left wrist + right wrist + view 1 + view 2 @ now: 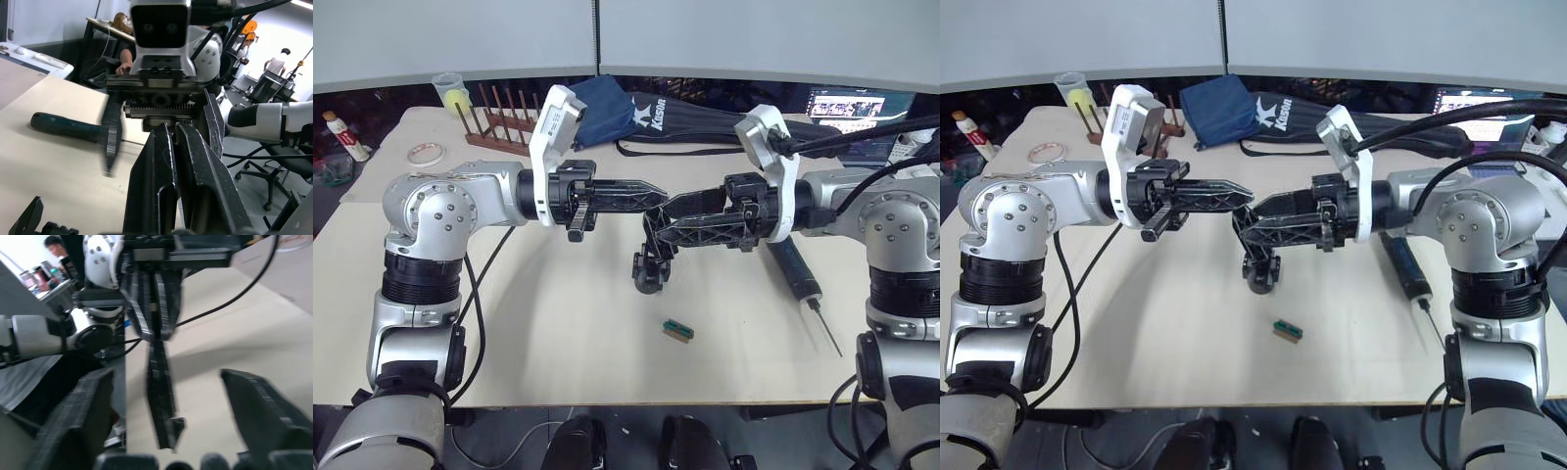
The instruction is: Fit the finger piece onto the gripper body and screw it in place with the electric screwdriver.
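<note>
My left gripper (658, 191) is held level over the table, shut on a slim black finger piece (164, 396) that sticks out past its tips. Facing it tip to tip is my right gripper (656, 220), its fingers (83, 421) spread wide and open. The gripper body (649, 269) stands on the table well below those tips. The electric screwdriver (793, 266) lies on the table under my right arm, its bit pointing at the front edge.
A tiny green-and-red piece (677, 330) lies near the front middle. At the back are a wooden rack (499, 132), a blue bag (607, 108), a long black bag (705, 122), a tape roll (426, 152) and a cup (448, 90).
</note>
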`<action>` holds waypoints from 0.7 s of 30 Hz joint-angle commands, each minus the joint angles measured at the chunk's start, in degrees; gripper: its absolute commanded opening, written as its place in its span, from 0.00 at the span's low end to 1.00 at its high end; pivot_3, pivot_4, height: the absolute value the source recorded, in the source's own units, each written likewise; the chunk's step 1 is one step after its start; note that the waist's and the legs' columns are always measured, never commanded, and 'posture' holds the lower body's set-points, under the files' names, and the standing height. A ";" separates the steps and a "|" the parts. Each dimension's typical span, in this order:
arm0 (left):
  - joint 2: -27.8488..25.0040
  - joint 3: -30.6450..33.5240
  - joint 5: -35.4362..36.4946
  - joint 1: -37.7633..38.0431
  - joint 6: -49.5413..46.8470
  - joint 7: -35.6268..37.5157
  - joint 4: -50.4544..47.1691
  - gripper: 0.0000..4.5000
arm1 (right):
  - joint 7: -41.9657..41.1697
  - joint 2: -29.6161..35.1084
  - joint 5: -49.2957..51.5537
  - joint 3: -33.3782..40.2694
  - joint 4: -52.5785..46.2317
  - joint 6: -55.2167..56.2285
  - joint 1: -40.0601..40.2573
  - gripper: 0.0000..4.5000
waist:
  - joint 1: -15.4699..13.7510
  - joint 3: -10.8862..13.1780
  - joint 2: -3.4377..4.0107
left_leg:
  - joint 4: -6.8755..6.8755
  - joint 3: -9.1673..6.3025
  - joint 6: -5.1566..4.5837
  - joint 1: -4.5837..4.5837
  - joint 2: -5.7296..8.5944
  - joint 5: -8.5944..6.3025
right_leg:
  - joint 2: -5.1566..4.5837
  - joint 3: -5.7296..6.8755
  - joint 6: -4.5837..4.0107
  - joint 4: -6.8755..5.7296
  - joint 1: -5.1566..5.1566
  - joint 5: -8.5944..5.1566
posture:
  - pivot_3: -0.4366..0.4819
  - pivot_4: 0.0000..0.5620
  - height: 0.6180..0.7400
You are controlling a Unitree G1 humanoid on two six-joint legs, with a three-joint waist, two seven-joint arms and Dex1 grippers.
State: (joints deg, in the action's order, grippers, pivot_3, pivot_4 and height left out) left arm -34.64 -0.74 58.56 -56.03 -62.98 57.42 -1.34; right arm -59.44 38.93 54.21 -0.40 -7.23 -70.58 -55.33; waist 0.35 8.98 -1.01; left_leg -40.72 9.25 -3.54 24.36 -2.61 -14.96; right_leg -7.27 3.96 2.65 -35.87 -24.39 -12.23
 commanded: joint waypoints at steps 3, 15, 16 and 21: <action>0.01 1.11 0.07 -1.49 -1.00 0.92 -0.98 0.00 | -1.28 -0.77 0.95 -0.85 -0.89 -0.01 -2.29 0.68 | 0.00 0.00 0.00 | 0.00 -0.01 0.00 0.00 -0.01 0.00 | 0.00 0.01 0.00 -0.02 0.00 0.00 | 0.48 0.27 1.00; 0.17 1.69 -0.24 -0.78 -1.00 1.05 -1.19 0.00 | -4.25 -0.74 0.16 -2.13 -1.18 2.01 -2.05 0.50 | 0.07 0.00 0.00 | 0.00 0.00 0.00 0.00 0.00 0.00 | 0.00 0.00 0.00 -0.02 -0.01 0.00 | 0.48 0.27 1.00; 0.12 1.69 -0.31 -0.73 -0.94 1.17 -1.17 0.00 | -4.25 -0.87 0.13 -2.03 -1.10 2.11 -2.07 0.43 | 0.07 0.00 0.00 | 0.00 0.00 0.00 0.00 0.00 0.00 | 0.00 0.00 0.00 -0.02 -0.01 0.00 | 0.48 0.27 1.00; 0.00 1.64 -0.67 -0.54 -0.79 1.68 -1.07 0.00 | -4.37 -1.46 -0.36 -1.70 -1.07 2.66 -2.02 0.08 | 0.12 0.00 0.01 | 0.00 0.00 0.00 0.00 -0.01 0.00 | 0.00 0.00 0.00 -0.02 -0.01 0.00 | 0.48 0.27 1.00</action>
State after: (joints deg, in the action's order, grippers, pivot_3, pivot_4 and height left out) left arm -34.32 -0.45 58.46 -56.03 -64.20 59.11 -1.57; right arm -62.86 37.88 52.56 -3.73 -7.12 -69.22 -55.97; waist 0.47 8.99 -1.01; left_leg -40.72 9.25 -3.53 24.36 -2.62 -14.96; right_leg -7.27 3.96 2.65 -35.88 -24.40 -12.23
